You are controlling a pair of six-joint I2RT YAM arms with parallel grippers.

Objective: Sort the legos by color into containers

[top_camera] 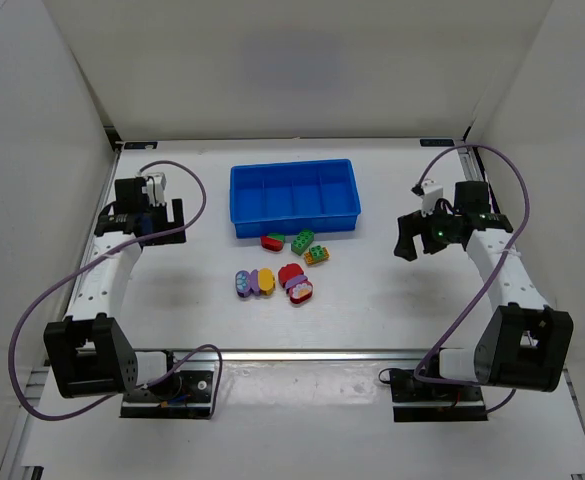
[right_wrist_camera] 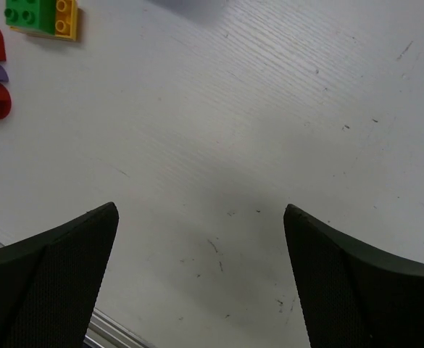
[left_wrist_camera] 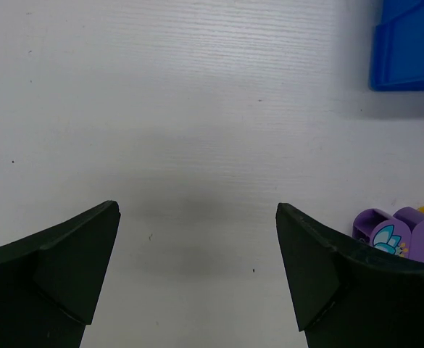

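While both arms waited at the left and right edges of the overhead view, we saw the left gripper [left_wrist_camera: 197,209] and the right gripper [right_wrist_camera: 201,209] spread wide, holding nothing. The legos [top_camera: 293,274] lay loose at centre frame, just below the divided blue tray [top_camera: 292,166] in the upper middle.

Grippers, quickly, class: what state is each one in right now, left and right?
Left gripper: open, holding nothing.
Right gripper: open, holding nothing.
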